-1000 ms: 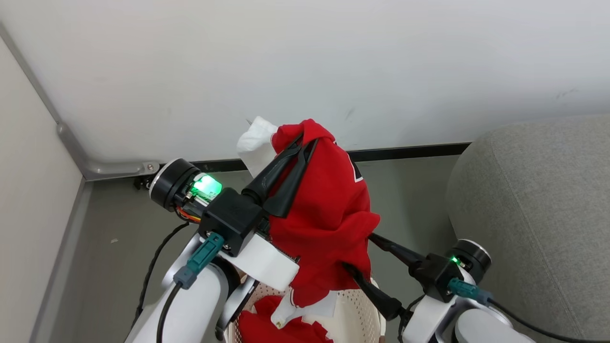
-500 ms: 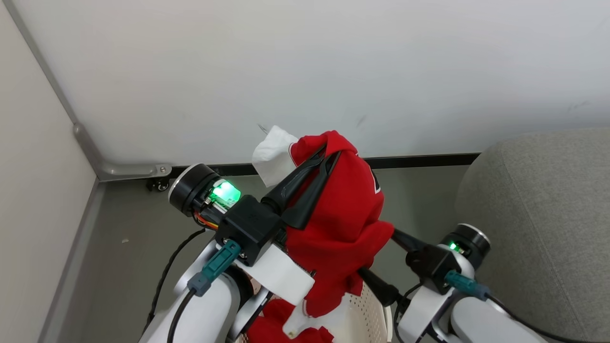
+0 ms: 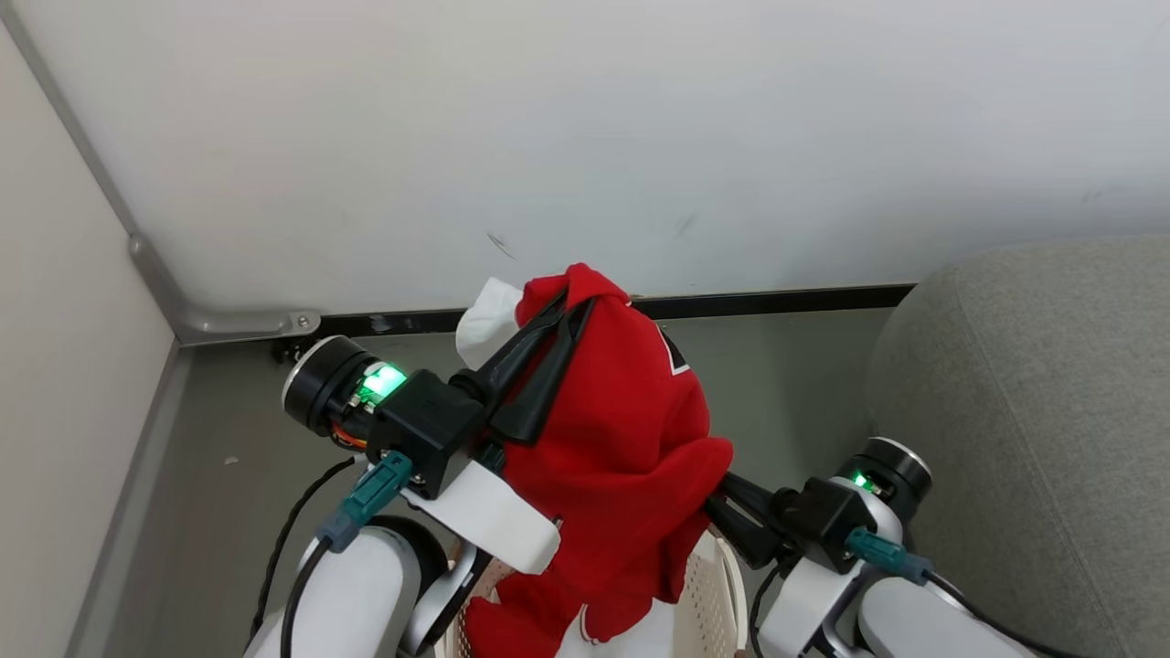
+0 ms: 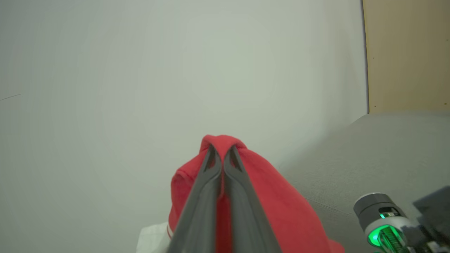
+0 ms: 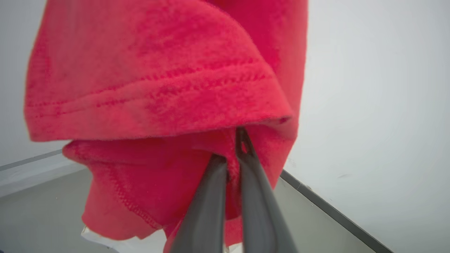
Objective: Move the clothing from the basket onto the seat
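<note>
A red garment with white trim, part of the clothing (image 3: 622, 457), hangs high over the basket (image 3: 708, 594). My left gripper (image 3: 567, 297) is shut on its top fold, seen close up in the left wrist view as the left gripper (image 4: 221, 153) pinching red cloth (image 4: 281, 211). Lower right, my right gripper (image 3: 717, 498) is shut on the garment's side, and in the right wrist view the right gripper (image 5: 233, 147) has its tips buried in red fabric (image 5: 151, 80). More red clothing (image 3: 498, 631) lies in the basket. The grey seat (image 3: 1033, 411) stands to the right.
A white wall (image 3: 585, 137) with a dark baseboard (image 3: 786, 300) runs behind. The grey floor (image 3: 228, 475) lies to the left. A metal bracket (image 3: 238, 322) sits at the wall's foot on the left.
My right gripper has shut on the garment's side, having stood open around it. The left gripper stays shut on the top fold. The head camera has shifted.
</note>
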You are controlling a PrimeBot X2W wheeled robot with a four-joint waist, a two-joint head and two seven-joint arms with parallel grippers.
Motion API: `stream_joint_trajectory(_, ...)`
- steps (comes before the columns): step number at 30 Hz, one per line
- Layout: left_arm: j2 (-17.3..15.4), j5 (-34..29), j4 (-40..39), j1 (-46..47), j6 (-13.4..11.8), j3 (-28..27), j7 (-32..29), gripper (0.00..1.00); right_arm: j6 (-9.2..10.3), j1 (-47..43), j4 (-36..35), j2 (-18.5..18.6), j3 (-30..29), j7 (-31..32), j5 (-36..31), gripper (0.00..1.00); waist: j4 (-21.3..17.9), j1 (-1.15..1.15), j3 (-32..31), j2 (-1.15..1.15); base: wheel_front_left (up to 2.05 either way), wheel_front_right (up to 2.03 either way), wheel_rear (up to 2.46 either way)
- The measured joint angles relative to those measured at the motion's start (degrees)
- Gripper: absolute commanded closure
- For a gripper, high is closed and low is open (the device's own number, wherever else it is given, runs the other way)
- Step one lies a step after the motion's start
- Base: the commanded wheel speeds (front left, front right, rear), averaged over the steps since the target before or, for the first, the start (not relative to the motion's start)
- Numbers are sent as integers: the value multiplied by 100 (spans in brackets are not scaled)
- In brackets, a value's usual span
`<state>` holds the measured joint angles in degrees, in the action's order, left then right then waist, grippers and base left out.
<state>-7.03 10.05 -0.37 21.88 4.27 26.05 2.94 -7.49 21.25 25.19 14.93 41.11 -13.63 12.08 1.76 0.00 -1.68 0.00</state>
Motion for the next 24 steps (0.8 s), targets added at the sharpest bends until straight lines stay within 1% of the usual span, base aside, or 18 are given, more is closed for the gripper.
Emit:
stream_joint_trajectory(4, -1, 48, 96, -93, -34, -69, -8, 100, 0, -43, -25, 22, -197, -5, 121, 100, -78, 0, 21, 0, 0, 0, 0)
stream_joint_trajectory(11, -36, 202, 402, -243, -101, -214, -7, 100, 0, -325, -277, -27, -502, -32, 631, 100, -241, 0, 54, 0, 0, 0, 0)
stream_joint_trajectory(16, -75, 243, 532, -320, -108, -271, 52, 100, 0, -427, -500, -66, -751, -49, 953, 100, -367, 0, 79, 0, 0, 0, 0)
stream_joint_trajectory(20, -55, 303, 591, -411, -108, -287, 135, 100, 0, -513, -665, -109, -980, -51, 1247, 100, -470, 0, 99, 0, 0, 0, 0)
stream_joint_trajectory(24, -33, 371, 664, -505, -107, -282, 223, 100, 0, -518, -805, -121, -1190, -51, 1406, 100, -568, 0, 122, 0, 0, 0, 0)
